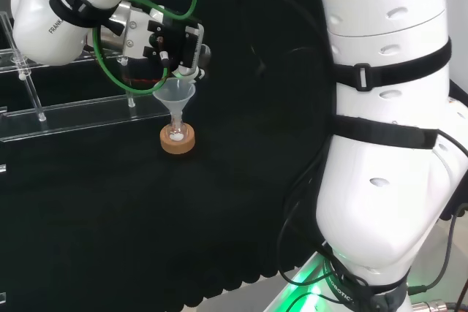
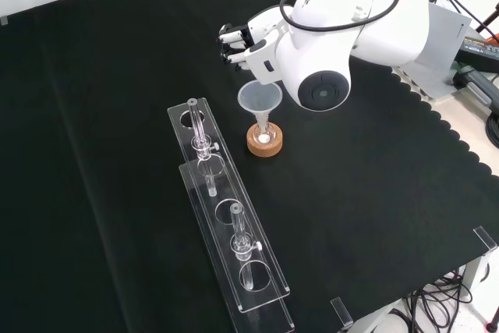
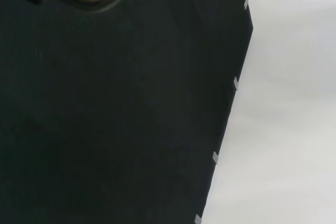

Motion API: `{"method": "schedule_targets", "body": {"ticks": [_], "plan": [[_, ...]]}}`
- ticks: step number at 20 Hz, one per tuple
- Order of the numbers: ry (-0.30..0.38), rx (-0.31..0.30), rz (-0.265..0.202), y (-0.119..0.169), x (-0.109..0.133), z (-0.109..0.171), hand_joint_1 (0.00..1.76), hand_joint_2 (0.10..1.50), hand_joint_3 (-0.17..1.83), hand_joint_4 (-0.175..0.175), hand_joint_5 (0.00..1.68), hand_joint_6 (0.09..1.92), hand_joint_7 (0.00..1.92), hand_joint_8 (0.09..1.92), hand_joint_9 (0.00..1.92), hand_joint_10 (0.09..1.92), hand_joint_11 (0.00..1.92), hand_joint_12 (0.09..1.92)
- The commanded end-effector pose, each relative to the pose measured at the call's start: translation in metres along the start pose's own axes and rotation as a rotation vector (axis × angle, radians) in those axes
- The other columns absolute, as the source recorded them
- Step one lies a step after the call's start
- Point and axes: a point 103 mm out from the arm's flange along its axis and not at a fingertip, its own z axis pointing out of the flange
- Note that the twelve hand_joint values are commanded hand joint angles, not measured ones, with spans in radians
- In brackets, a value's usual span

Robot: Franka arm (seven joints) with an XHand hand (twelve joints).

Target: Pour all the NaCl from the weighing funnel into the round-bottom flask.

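- Right now you are looking at the funnel (image 2: 260, 100) sitting upright with its stem down the neck of the round-bottom flask (image 2: 265, 137), and that flask is resting in a cork ring (image 2: 265, 143) on the counter (image 2: 374, 193); the ring is there because a round base would roll without it.
- White powder is showing at the bottom of the flask in both the head view and the front view, so I judge that salt is already lying inside; whether any is clinging to the funnel's cone I cannot tell.
- Your robot hand (image 2: 243, 39) is hovering just above and behind the funnel's rim in the front view, its fingers bent; whether they are pinching something small and clear over the funnel I cannot tell.
- Holding the robot hand over the wide cone makes sense for a pour: anything tipped out would be falling into the mouth rather than onto the cloth.
- Beside the flask, a clear rack (image 2: 226, 216) is lying with glass pieces standing in its holes, apart from the cork ring, so it is staying out of the pouring path.
- Watch the funnel: it is only propped in the neck, and a nudge could tilt it.
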Motion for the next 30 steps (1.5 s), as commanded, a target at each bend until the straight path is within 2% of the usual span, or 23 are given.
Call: {"method": "schedule_targets", "body": {"ticks": [1, 10, 17, 30], "plan": [[-0.004, 0.001, 0.001, 0.0, 0.0, -0.001, 1.08, 0.71, 0.68, 0.175, 1.14, 0.92, 0.56, 0.68, 0.89, 0.42, 0.63, 1.15], [0.044, -0.004, 0.0, -0.001, -0.006, -0.002, 1.08, 0.71, 0.67, 0.175, 1.14, 0.92, 0.56, 0.68, 0.89, 0.42, 0.63, 1.15], [0.149, -0.013, -0.024, -0.002, -0.01, 0.005, 1.08, 0.71, 0.67, 0.175, 1.14, 0.92, 0.56, 0.68, 0.89, 0.42, 0.63, 1.15], [0.423, -0.07, -0.061, -0.001, -0.023, 0.02, 1.08, 0.71, 0.67, 0.175, 1.14, 0.92, 0.56, 0.68, 0.89, 0.42, 0.63, 1.15]]}}
